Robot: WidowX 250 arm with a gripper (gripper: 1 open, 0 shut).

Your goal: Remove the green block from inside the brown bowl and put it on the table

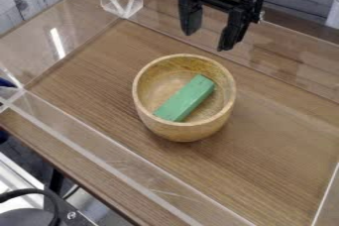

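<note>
Low acrylic walls [79,136] framed the table [265,141] as our gripper [211,32], jaws wide and empty, hung at one o'clock above the brown bowl [149,106]; inside lay the green block [185,98], and we judged descent next.

The arm above the gripper [217,27] is cut off by the picture's top edge, so only the black hand and its two spread fingers show. The table [265,151] runs out of view at the right and bottom edges, its near-right corner is never seen, and its far-left corner shows through the clear acrylic walls [79,146]. The underside of the green block [185,98] and the floor of the brown bowl [185,119] beneath it are hidden, and the dark shapes below the near-left edge of the table are too cropped to identify.
</note>
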